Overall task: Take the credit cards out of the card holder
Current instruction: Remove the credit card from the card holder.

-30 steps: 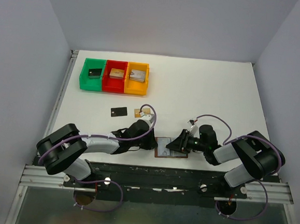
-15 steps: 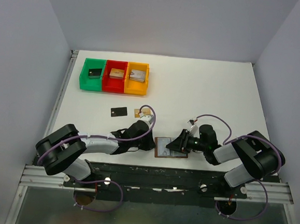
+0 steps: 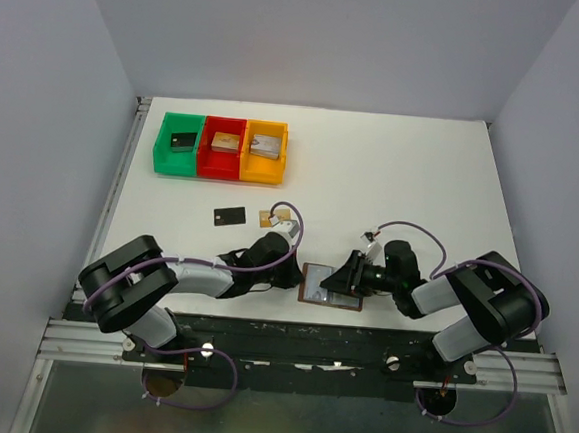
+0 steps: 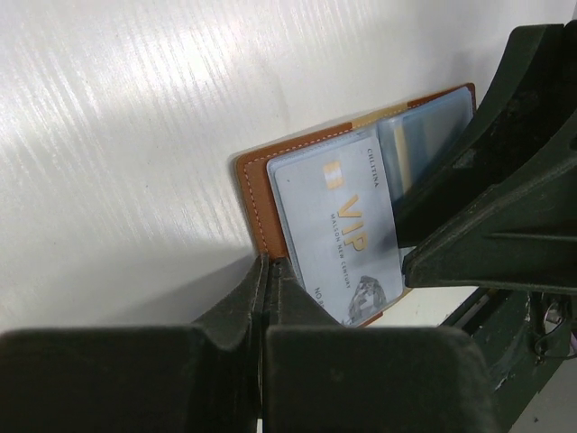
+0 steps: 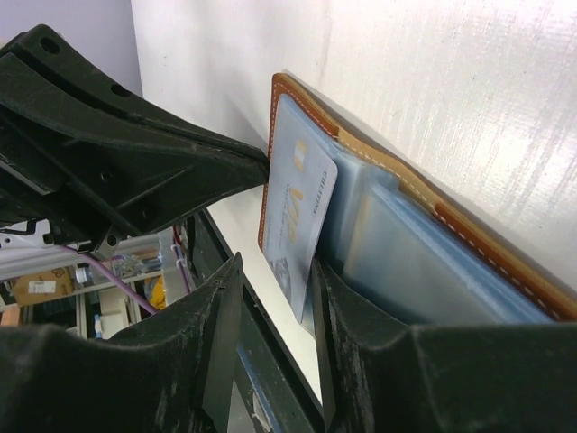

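green, red, orange bins (image 3: pixel 221 148) far back left, black card (image 3: pixel 229 215) and gold cards (image 3: pixel 276 215) loose mid-worktop (image 3: pixel 422 187), open holder (image 4: pixel 257 189) flat at near edge, long axis left-right, pale card (image 4: pixel 338 234) poking out crosswise, left gripper (image 4: pixel 268 266) closed at its edge, right gripper (image 5: pixel 277 263) apart, straddling holder

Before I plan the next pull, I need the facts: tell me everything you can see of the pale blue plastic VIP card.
The pale blue VIP card carries gold lettering and a gold chip. It sticks out askew from a blue-grey pocket of the open brown leather card holder. The shut left gripper meets the holder's edge beside it; whether it pinches the card is unclear.
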`<control>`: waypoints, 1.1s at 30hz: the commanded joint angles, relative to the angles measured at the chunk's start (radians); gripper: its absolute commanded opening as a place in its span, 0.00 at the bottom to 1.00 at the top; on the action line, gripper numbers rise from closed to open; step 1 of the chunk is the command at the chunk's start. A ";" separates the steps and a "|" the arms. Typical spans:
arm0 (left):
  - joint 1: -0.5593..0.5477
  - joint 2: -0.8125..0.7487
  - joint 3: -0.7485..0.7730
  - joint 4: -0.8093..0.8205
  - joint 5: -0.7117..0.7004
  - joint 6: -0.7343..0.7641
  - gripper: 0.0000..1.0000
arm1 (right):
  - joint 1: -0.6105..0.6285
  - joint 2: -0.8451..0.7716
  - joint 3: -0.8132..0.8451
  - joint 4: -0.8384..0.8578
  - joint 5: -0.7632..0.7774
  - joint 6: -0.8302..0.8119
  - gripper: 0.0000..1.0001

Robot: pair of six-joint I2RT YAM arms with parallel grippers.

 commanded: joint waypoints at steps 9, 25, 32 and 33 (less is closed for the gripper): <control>-0.022 0.063 -0.021 0.013 0.005 -0.019 0.00 | -0.002 0.044 0.036 0.036 -0.008 0.023 0.44; -0.038 0.075 -0.018 0.031 0.015 -0.016 0.00 | -0.001 0.121 0.056 0.108 -0.009 0.063 0.43; -0.038 0.072 -0.028 0.025 0.008 -0.030 0.00 | -0.004 0.083 0.045 0.086 -0.008 0.060 0.41; -0.040 0.073 -0.031 0.024 0.005 -0.033 0.00 | -0.001 0.071 0.045 0.071 -0.008 0.054 0.41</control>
